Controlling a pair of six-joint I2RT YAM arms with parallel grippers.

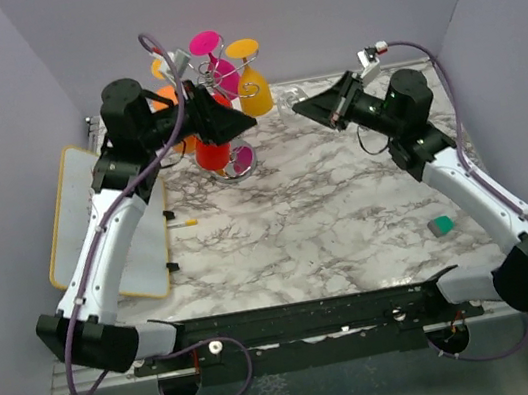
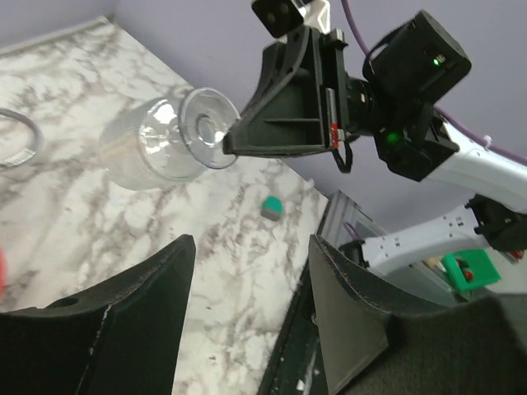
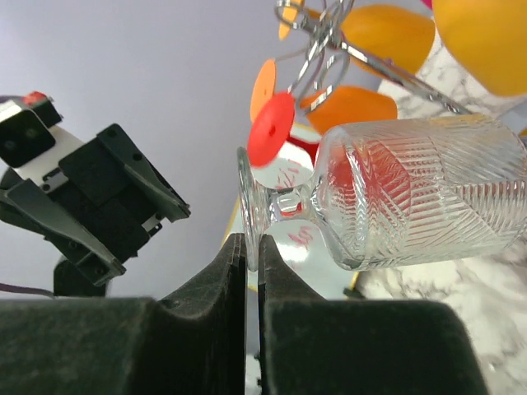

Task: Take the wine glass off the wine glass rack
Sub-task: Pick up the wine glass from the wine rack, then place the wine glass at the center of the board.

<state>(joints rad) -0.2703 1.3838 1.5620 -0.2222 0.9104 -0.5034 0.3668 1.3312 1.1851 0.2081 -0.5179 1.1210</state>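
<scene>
A clear ribbed wine glass [image 3: 412,193] is held sideways in the air, its round foot pinched edge-on in my right gripper [image 3: 252,247], which is shut on it. In the top view this wine glass [image 1: 286,100] hangs just right of the wine glass rack [image 1: 215,84], a chrome wire stand with pink, yellow, orange and red glasses on its arms. My left gripper [image 2: 251,280] is open and empty beside the rack [image 3: 329,49], facing the clear glass [image 2: 156,144] and the right gripper [image 2: 229,146].
A white board with a yellow rim [image 1: 64,211] lies at the table's left, with a small marker [image 1: 182,223] by its edge. A green block [image 1: 440,226] sits on the marble near the right arm. Grey walls close in the back and sides.
</scene>
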